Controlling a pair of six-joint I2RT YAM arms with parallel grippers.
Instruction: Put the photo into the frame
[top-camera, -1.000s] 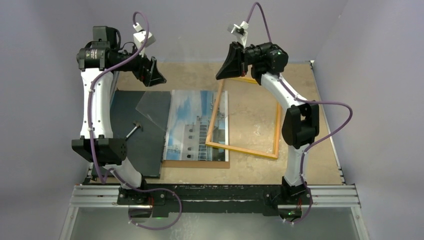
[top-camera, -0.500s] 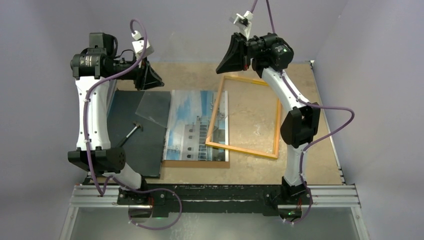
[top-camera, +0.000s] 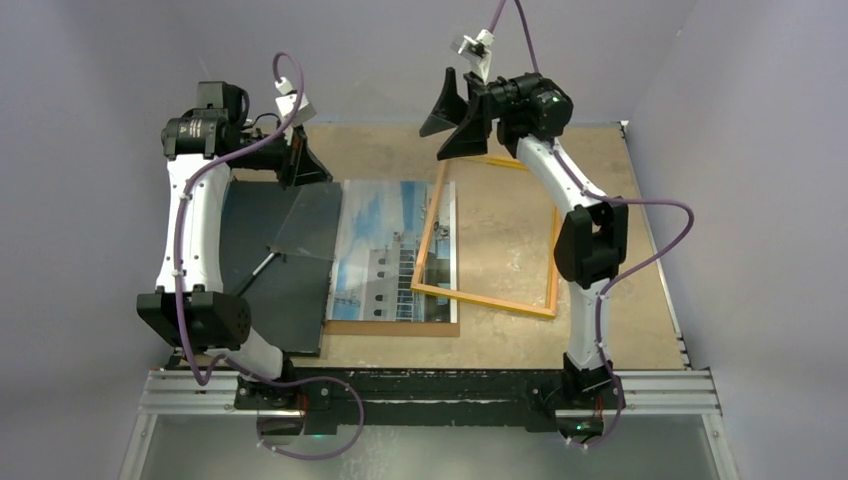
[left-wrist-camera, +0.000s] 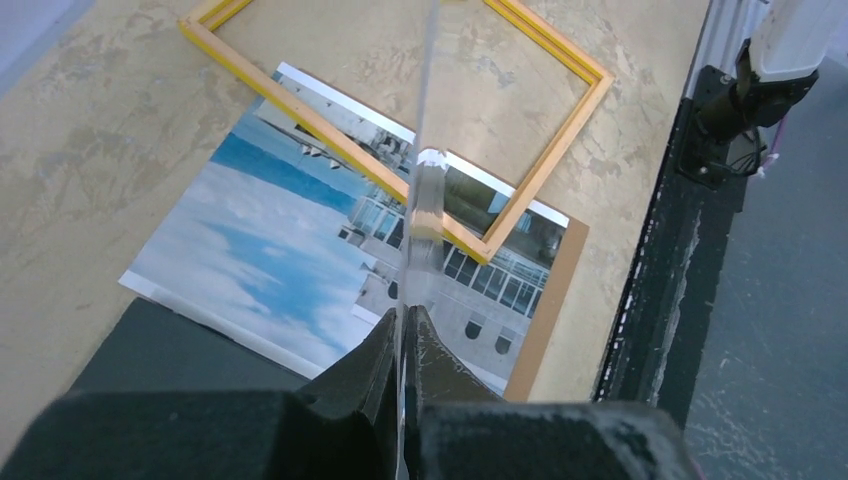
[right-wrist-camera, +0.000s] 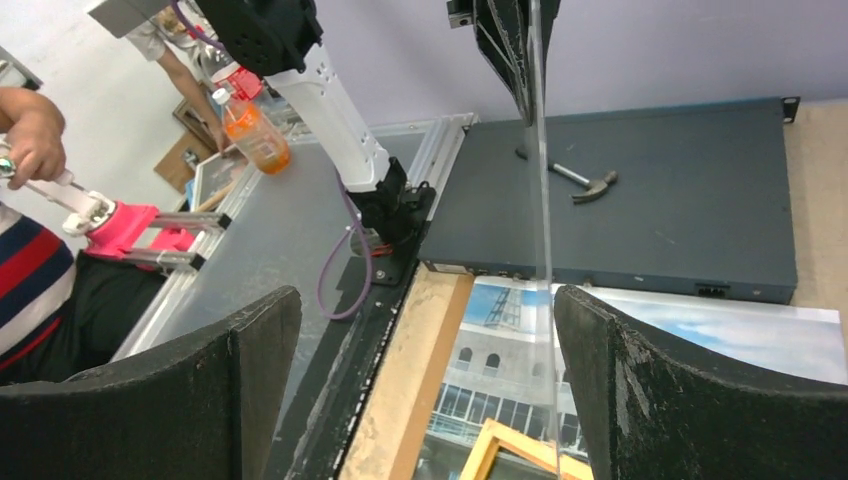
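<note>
Step in hand (judged): the clear pane (top-camera: 312, 222) is held up off the counter (top-camera: 500, 170) so the photo (top-camera: 385, 250) can be reached. The pane is pinched at its top edge by the L gripper (left-wrist-camera: 405, 325), jaws closed on it. It hangs tilted over a dark box (top-camera: 255, 300) and the photo's left margin.

To do this well, the grip should be firm & the pane swung w/o its lower corner being dragged across the print. A thin edge hold like this could slip or twist.

The R gripper (top-camera: 450, 120) is raised high, jaws spread wide, nothing in them, approx. above the far-left corner of the frame (top-camera: 480, 301).

The photo is laid flat on a brown backing board (top-camera: 390, 328), mid-counter, below & between both grippers, touched by neither. The frame is laid flat to its right, its left bar resting across the print's right part. The frame prob. needs to be shifted off before the photo can be lifted. A hammer (top-camera: 265, 262) is seen on the box.
</note>
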